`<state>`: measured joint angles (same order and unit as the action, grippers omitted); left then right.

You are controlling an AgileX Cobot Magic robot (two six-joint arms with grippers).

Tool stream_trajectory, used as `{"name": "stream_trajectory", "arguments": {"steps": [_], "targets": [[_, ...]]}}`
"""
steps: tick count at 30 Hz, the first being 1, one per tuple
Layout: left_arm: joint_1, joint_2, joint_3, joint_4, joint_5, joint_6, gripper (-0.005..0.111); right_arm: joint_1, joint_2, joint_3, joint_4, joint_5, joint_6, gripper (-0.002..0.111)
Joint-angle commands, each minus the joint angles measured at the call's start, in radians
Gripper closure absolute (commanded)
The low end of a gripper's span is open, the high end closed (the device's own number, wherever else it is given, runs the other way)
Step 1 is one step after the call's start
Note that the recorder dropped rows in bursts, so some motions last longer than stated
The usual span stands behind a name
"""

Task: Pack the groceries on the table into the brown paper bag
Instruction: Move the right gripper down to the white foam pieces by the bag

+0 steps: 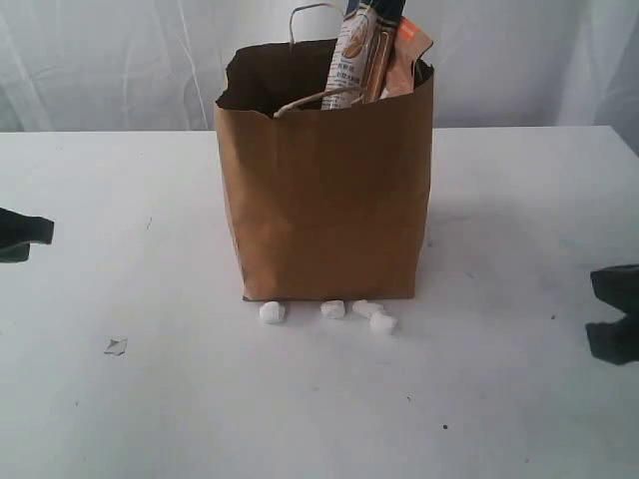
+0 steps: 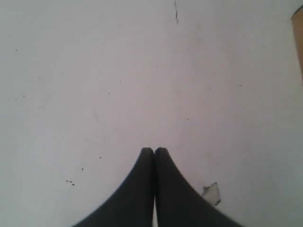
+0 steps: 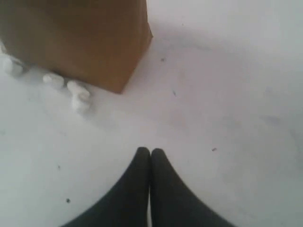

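Observation:
The brown paper bag (image 1: pixel 324 190) stands upright in the middle of the white table (image 1: pixel 140 409). A long pasta packet (image 1: pixel 354 55) and a kraft pouch with an orange label (image 1: pixel 407 55) stick out of its top at the right. My left gripper (image 1: pixel 40 232) moves above the table at the far left edge, shut and holding nothing (image 2: pixel 154 150). At the far right edge is my right gripper (image 1: pixel 599 299), also shut and holding nothing (image 3: pixel 150 151). The bag's corner (image 3: pixel 94 42) shows in the right wrist view and its edge (image 2: pixel 298 38) in the left wrist view.
Several small white lumps (image 1: pixel 329 311) lie on the table along the bag's front base, also in the right wrist view as lumps (image 3: pixel 71 90). A small torn scrap (image 1: pixel 116 346) lies front left, close beside my left fingers (image 2: pixel 212 194). A white curtain hangs behind.

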<state>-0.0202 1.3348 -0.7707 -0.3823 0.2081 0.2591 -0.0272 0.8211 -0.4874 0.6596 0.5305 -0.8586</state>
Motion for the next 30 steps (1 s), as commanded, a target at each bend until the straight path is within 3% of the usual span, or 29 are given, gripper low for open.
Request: {"name": "stream_trajectory", "arguments": {"steps": [1,5,8,13,17,21,23,26,28,30], "targets": [[-0.002,-0.205,0.158,-0.112,-0.148,0.060,0.107,-0.004,0.001,0.003,0.121,-0.005,-0.028,0.108],[-0.002,-0.453,0.306,-0.112,-0.305,0.037,0.107,-0.004,0.030,0.003,0.117,0.018,-0.128,0.108],[-0.002,-0.628,0.356,-0.112,-0.312,0.023,0.107,-0.004,0.078,0.003,0.172,0.024,-0.202,0.108],[-0.002,-0.865,0.387,-0.112,-0.306,0.025,0.107,-0.002,0.191,0.003,0.349,0.087,-0.533,0.108],[-0.002,-1.026,0.387,-0.087,-0.200,0.063,0.107,0.009,0.228,0.003,0.398,0.106,-0.681,0.108],[-0.002,-1.170,0.389,0.038,0.080,0.032,0.107,0.009,0.060,-0.001,0.330,0.091,-0.327,0.108],[-0.002,-1.222,0.389,0.219,0.182,-0.129,0.107,0.009,-0.114,-0.001,0.253,0.050,-0.175,0.108],[-0.002,-1.279,0.391,0.657,0.314,-0.699,0.107,0.009,-0.413,0.022,0.243,-0.232,-0.125,0.108],[-0.002,-1.283,0.399,0.822,0.425,-0.910,0.107,0.009,-0.475,0.090,0.258,-0.362,-0.107,0.108],[-0.002,-1.283,0.422,0.856,0.463,-1.045,0.107,0.009,-0.469,0.163,0.306,-0.400,-0.039,0.108]]}}
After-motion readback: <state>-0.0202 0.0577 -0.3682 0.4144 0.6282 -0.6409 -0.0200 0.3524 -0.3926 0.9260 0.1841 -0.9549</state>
